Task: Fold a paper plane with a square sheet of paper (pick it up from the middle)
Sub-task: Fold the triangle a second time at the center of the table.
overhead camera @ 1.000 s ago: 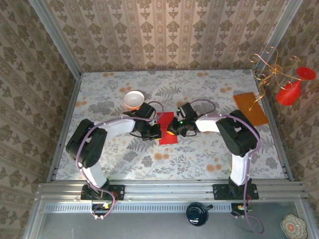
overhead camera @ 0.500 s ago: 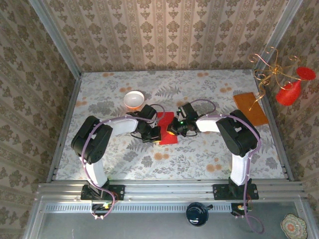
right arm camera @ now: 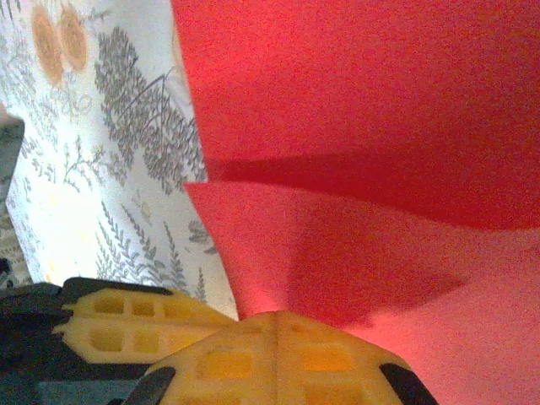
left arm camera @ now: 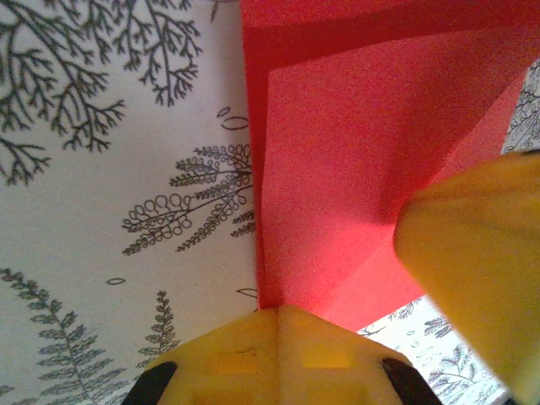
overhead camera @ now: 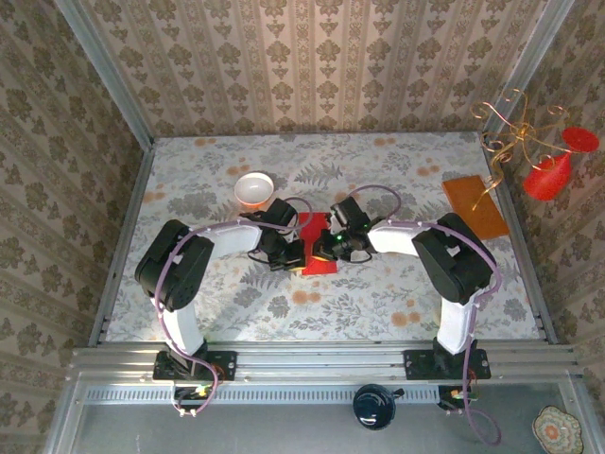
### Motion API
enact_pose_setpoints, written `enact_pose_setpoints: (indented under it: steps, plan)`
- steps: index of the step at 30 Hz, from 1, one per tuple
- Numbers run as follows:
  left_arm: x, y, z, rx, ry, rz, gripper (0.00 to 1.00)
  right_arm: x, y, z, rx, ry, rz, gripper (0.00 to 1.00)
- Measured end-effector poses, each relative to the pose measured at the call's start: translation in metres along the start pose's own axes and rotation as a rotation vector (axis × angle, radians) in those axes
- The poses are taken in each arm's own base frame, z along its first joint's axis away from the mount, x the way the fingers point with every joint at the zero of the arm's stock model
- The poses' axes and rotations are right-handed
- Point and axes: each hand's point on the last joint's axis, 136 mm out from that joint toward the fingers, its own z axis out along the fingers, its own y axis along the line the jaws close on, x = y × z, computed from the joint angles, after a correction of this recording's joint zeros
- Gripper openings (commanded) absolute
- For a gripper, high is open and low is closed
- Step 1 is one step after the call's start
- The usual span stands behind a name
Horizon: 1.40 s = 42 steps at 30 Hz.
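Tearing or a crooked crease is the main danger. The left hand [overhead camera: 289,253] and right hand [overhead camera: 328,248] meet nose to nose over the red paper [overhead camera: 313,227] in the middle of the overhead view. Each looks pressed together on an edge of it: in both wrist views the yellow fingertips [left arm camera: 228,354] close to a single seam at bottom centre, with the paper running down into them. If the two hands pull or twist out of step, so thin a sheet could rip at the pinch or buckle off its fold line. A weak pinch could let the edge slip, and the flap would likely spring open. The hands are also very close. One bulky yellow finger [left arm camera: 481,278] crowds the lower right of the left wrist view, so a misjudged move could knock them together and drag the paper across the worktop [overhead camera: 397,293].

The paper is thin, matte and bright red, doubled into overlapping layers with straight edges and a slanting crease. Part of it lifts and throws a shadow on itself. The fingertips look like hard plastic with a moulded grid. The worktop is a flat, smooth floral print that probably gives little grip.
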Motion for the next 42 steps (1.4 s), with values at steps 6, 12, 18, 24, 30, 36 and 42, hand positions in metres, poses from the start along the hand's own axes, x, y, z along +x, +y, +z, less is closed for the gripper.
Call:
enact_pose_setpoints:
  steps: [6,12,18,24,30,36,42]
  plan:
    - [0.0,0.0,0.0,0.001,0.0,0.001,0.0,0.004,0.002,0.001,-0.009,0.015,-0.004,0.01]
    - [0.0,-0.002,-0.001,0.01,0.001,0.002,0.0,0.009,-0.011,0.008,0.031,0.037,0.019,0.0]
    - [-0.002,-0.007,-0.001,0.037,-0.007,0.003,0.0,0.007,-0.012,0.008,0.037,0.031,0.02,0.0]
    - [-0.002,-0.014,-0.004,0.078,-0.02,-0.004,0.0,0.007,-0.012,0.007,0.037,0.031,0.021,0.0]
    - [-0.003,-0.016,-0.003,0.094,-0.023,-0.001,0.0,0.007,-0.012,0.007,0.036,0.03,0.024,0.0]
    - [0.003,-0.008,0.004,0.076,0.0,-0.015,0.0,0.006,-0.012,0.007,0.036,0.029,0.026,0.0]
    - [0.003,-0.006,0.004,0.067,0.0,-0.019,0.0,0.003,-0.014,0.006,0.036,0.024,0.027,0.0]
